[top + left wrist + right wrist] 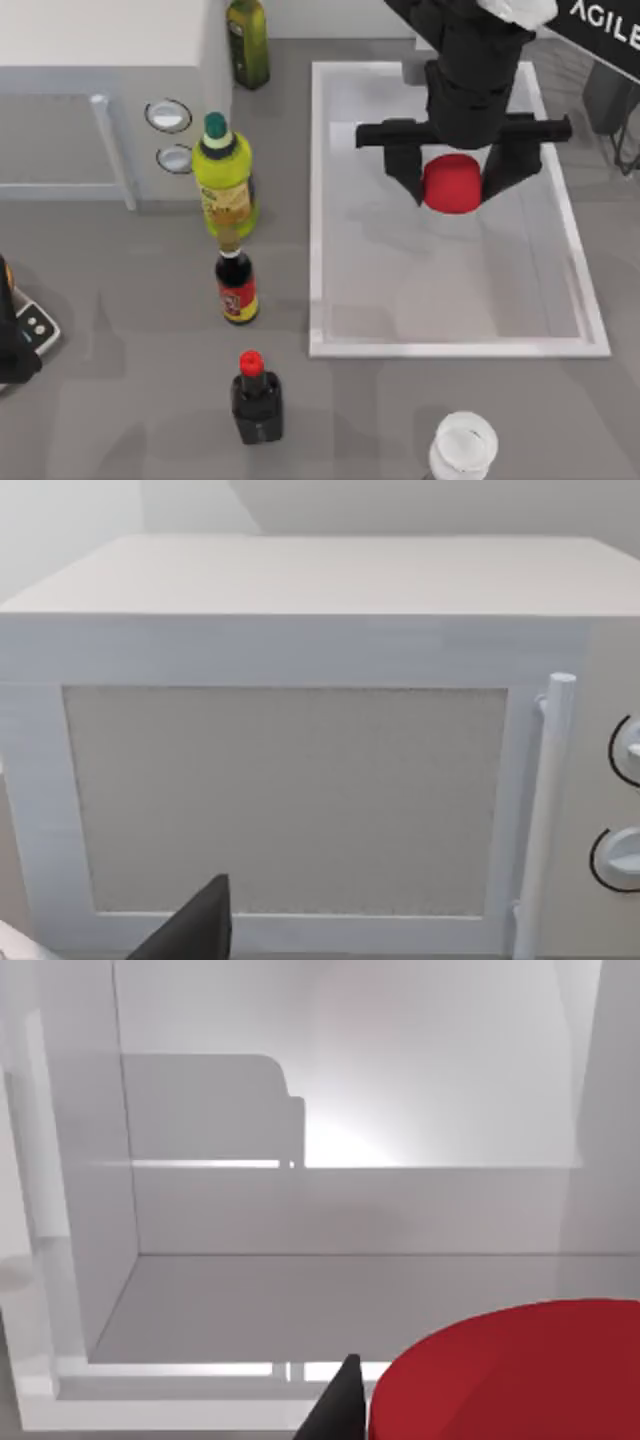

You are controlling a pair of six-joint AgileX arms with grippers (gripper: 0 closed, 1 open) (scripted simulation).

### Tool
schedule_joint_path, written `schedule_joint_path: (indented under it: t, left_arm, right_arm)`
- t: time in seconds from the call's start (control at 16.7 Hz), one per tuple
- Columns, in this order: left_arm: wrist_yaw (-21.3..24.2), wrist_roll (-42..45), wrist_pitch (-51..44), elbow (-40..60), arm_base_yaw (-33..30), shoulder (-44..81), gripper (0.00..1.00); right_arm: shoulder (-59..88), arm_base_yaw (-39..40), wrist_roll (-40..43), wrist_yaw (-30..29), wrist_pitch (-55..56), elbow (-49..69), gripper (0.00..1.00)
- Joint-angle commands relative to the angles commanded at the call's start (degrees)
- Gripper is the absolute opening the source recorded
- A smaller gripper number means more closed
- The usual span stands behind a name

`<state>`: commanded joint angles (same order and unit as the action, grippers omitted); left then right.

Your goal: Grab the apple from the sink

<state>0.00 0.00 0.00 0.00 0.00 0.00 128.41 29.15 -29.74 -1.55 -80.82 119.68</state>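
Right wrist view first: right between the jaws, the smooth bright-red rounded apple (pixel 510 1375) is sitting snug, with one dark fingertip (pixel 340 1405) pressing at its side. Just beyond it the pale grey floor is stretching away to the raised white wall of the big rectangular sink (pixel 330 1205).

From above, the right gripper (pixel 452 182) is hanging over the upper part of the basin, its black fingers standing on either side of the apple (pixel 452 185) and looking closed against it, so I am calling it a grasp on the apple. The sink (pixel 318 200) rim is running well clear of the jaws on all sides. Whether the apple is resting on the floor or riding just above it, I cannot tell.

So the reach and the clamp look done; what is left, by my reckoning, is carrying the apple up and out past that rim.

Farther off from the jaws, beyond the sink's left rim, a yellow-green plastic bottle with a green cap (pixel 224 180) and a dark sauce bottle with a red label (pixel 237 285) are standing in a row.

Farthest away, the left arm is sitting parked at the table's left edge, facing a white boxy microwave (pixel 290 780); I cannot tell how its jaws are standing.
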Motion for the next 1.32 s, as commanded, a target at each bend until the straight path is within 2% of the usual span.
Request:
schedule_joint_path:
  t: [0.24,0.66,0.84,1.32]
  left_arm:
    - [0.0,0.0,0.0,0.0,0.0,0.0,1.0]
    - [0.0,0.0,0.0,0.0,0.0,0.0,1.0]
    - [0.0,0.0,0.0,0.0,0.0,0.0,1.0]
    - [0.0,0.0,0.0,0.0,0.0,0.0,1.0]
  right_arm:
    - [-2.86,-0.22,0.25,0.03,-8.1,6.96,0.0]
    - [-3.71,-0.88,1.04,0.11,-8.15,6.5,0.0]
    - [-7.67,-6.29,6.42,0.36,-6.3,0.79,0.0]
    - [-23.41,-29.07,28.89,1.38,0.96,-25.31,0.0]
